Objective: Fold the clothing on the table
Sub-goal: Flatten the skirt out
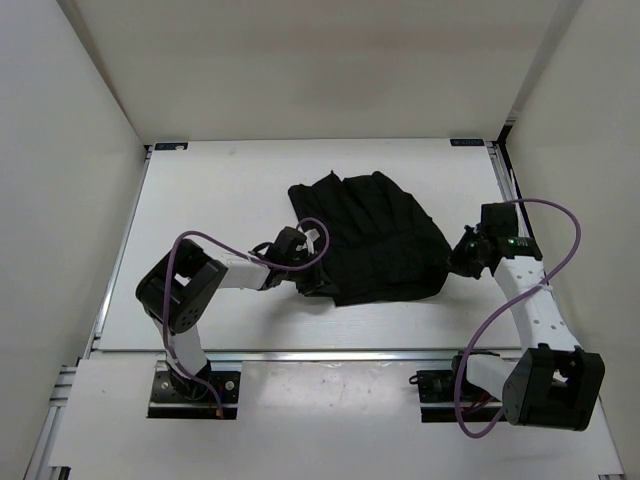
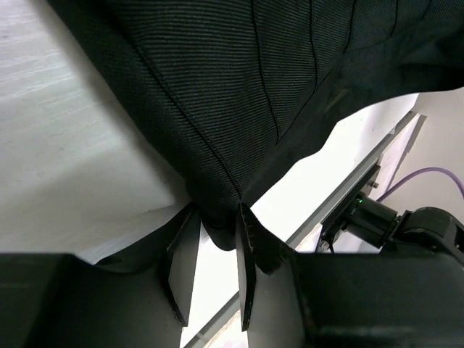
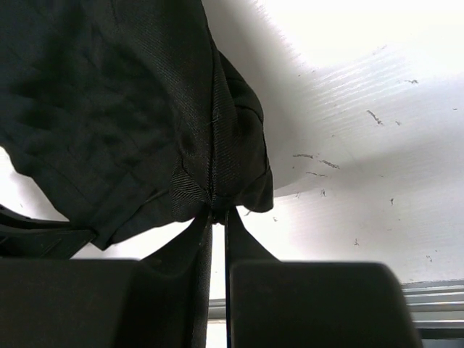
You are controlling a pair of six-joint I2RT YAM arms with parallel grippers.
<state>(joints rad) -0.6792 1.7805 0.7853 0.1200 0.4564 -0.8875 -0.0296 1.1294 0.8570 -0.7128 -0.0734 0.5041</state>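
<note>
Closest in, the left arm's base [image 1: 192, 388] sits at the near edge of the table [image 1: 200, 190], and the left gripper [image 2: 214, 243] pinches a fold at the left edge of the clothing [image 1: 375, 235] — black, rumpled, bunched mid-table. At its right edge the right gripper [image 3: 217, 217] is clamped on a seamed corner — fingers nearly together.

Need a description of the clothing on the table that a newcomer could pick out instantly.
Look at the large white flat table inside the white-walled enclosure; near its middle lies a black wrinkled fabric garment, bunched between the left gripper and right gripper. Unlike the black hard arm parts beside it, it is soft, matte and creased.
</note>
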